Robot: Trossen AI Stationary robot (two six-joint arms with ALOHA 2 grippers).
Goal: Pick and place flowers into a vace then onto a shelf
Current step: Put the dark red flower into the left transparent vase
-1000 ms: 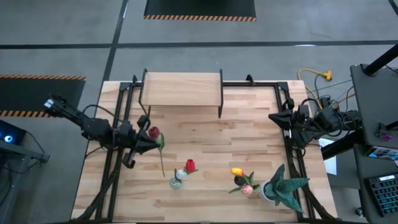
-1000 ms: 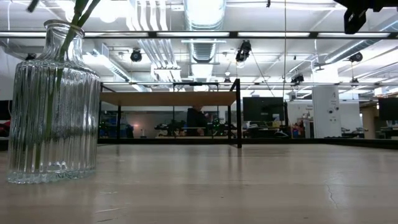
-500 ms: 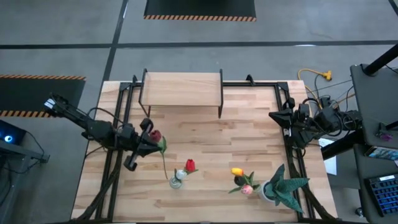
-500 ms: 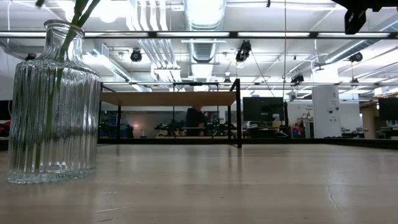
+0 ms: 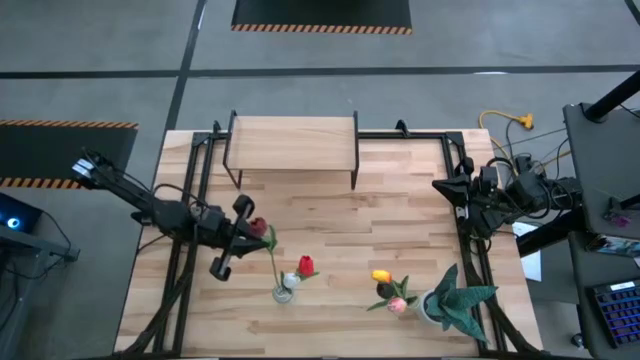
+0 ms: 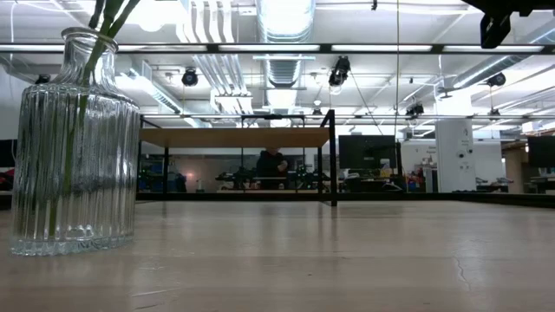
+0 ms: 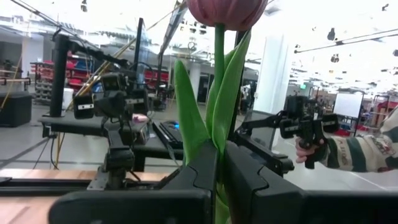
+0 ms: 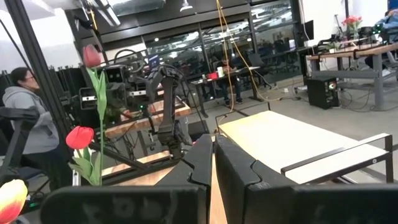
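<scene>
Left gripper (image 5: 247, 232) clamped on the stem of a dark maroon tulip (image 5: 258, 227), held upright near the desk's (image 5: 400, 220) middle-left. Stem runs down toward the glass vase (image 5: 284, 292); grip sits just under the head, likely so the long stem hangs free and can be steered into the narrow neck. Whether the stem end is inside the neck: cannot tell from above.

Red tulip (image 5: 305, 266) stands in the vase. Orange-yellow tulip (image 5: 381, 275) and pink tulip (image 5: 397, 305) stand well apart to the right, beside the spiky green plant (image 5: 455, 298). Shelf (image 5: 292, 142) at the desk's far edge, nothing on it.

Right gripper (image 8: 213, 163), fingers together and holding nothing, parked at the desk's right edge, waiting.

Views:
- Left wrist: fingers (image 7: 199, 171) pinching stem and leaves, bloom above. High view cannot show that contact.
- Low: ribbed vase with green stems (image 6: 106, 17) at its mouth, heads cut off.
- Right wrist: both tulips upright, the dark one above the red.
</scene>
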